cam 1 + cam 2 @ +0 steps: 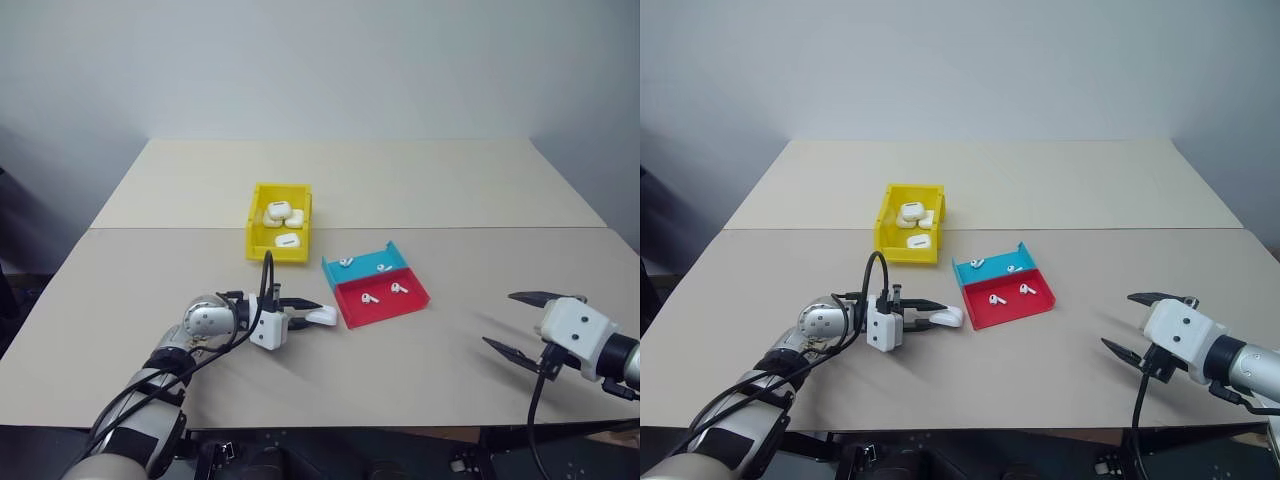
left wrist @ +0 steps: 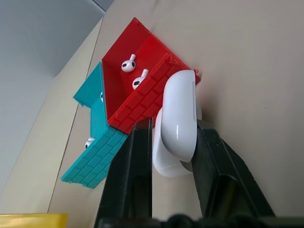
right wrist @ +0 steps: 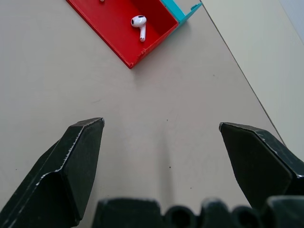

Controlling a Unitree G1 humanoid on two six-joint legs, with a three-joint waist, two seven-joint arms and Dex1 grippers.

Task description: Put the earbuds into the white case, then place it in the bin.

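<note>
Just beside the red half of the red and teal tray point(image 1: 350, 313), the left gripper point(image 1: 303, 314) has its two black fingers point(image 2: 135, 161) clamped on the white case point(image 2: 176, 121), one on each flank. From the head views I'd say the case sits low over the table point(image 1: 450, 190), maybe resting on it (contact hard to call from here). The lid looks flipped open in the left wrist view: a long rounded part reaches toward the tray corner, a shorter rounded part sits lower between the fingers. Progress, as a judgement: early. Four earbuds lie loose in the tray, two in the red compartment point(image 1: 371, 298) and two in the teal one point(image 1: 346, 262), none visibly in the held case. Both steps remain: load a pair, then carry the case to the yellow bin point(image 1: 254, 227). That bin stands behind the tray, apart from the gripper, and already holds several other white cases point(image 1: 279, 211). Orientation: the held case's long axis runs roughly in line with the left gripper's fingers, rounded free end pointing at the red compartment's near corner and almost touching it. Right gripper point(image 1: 520, 322) hangs over bare table well to the tray's right, jaws spread wide, nothing between them.
</note>
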